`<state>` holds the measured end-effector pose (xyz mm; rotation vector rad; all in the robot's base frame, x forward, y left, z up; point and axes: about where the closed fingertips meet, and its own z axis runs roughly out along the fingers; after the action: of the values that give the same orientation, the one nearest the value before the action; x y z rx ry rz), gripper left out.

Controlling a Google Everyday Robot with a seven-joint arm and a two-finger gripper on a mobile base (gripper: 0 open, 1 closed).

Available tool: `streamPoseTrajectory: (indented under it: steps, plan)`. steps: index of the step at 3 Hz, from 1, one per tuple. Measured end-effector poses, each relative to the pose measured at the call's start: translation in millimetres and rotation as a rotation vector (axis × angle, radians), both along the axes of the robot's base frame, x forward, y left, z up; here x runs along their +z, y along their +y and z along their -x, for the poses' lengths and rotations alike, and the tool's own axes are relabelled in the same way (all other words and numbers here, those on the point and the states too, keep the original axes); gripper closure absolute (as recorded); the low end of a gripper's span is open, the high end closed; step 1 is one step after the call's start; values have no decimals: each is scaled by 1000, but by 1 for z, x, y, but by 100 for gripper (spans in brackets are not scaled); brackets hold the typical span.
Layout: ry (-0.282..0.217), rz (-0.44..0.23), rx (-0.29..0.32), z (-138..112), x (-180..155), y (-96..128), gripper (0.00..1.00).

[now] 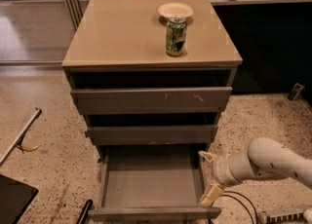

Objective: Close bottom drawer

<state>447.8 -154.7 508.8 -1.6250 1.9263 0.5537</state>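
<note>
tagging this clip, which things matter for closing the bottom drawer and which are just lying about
Job: bottom drawer, pulled out; gripper, jaws open, at its right wall.
Lying about: green can, white bowl on the cabinet top.

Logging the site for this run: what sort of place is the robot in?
Probably an office or lab space: a speckled floor and a three-drawer cabinet with a can on top. The gripper is at the right side of the open bottom drawer.

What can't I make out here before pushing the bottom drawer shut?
- Gripper, beside the bottom drawer's right wall: camera view does not show whether it touches the wall.
- Drawer front: lower part cut off by the bottom edge.
- Can label: too small to read.
</note>
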Motion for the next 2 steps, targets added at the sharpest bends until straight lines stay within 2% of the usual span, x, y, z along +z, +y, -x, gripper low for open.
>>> streamPoseTrajectory:
  steps: [2]
  plan:
    - [73, -69, 6, -11, -126, -11, 0]
